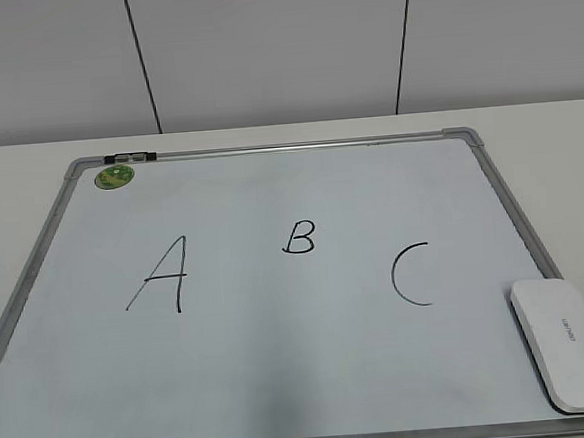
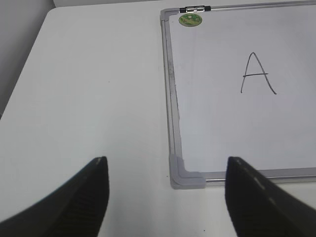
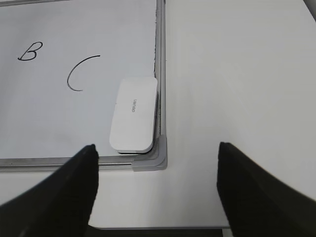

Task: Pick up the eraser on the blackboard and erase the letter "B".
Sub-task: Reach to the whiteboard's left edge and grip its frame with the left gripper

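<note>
Lying flat on a white table (image 1: 27, 152), the blackboard (image 1: 283, 380) carries the letters "A" (image 1: 161, 276), "B" (image 1: 298, 239) and "C" (image 1: 413, 274) in a row from left to right, with the letter "B" smallest and in the middle. At the near right corner of the board rests the eraser (image 1: 566, 342), its long side against the right frame, just right of the "C". A round green magnet (image 1: 115, 176) sits at the far left corner, beside a small black clip (image 1: 130, 157) on the far frame.

Neither arm shows in the exterior view. The left gripper (image 2: 167, 197) hangs short of the board's near left corner cap, jaws spread wide with nothing between them. The right gripper (image 3: 157, 185) hangs short of the near right corner cap, just nearer than the eraser, jaws likewise wide apart and holding nothing
</note>
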You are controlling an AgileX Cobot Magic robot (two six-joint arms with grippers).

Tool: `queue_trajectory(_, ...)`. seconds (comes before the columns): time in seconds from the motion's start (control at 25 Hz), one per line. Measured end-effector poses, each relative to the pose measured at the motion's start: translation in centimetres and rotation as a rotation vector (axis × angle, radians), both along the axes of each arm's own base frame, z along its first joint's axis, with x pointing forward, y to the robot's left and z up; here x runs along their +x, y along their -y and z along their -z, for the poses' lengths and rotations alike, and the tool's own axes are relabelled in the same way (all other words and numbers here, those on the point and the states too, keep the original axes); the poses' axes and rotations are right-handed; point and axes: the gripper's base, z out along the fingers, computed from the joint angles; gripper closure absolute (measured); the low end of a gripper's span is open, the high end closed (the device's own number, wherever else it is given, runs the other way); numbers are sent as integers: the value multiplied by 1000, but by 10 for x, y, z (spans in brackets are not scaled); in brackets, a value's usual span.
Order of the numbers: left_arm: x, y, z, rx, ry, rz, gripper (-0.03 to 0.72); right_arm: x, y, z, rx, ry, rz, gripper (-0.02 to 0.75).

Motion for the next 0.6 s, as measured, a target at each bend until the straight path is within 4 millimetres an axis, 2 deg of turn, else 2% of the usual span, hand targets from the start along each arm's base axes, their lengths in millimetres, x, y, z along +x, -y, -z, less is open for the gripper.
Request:
queue_trajectory(0.44,1,0,0,0,-5,0,152,0,0,0,0,0,0,183)
queue_trajectory(0.6,9,0,-10,0,5,0,152,0,0,0,0,0,0,183)
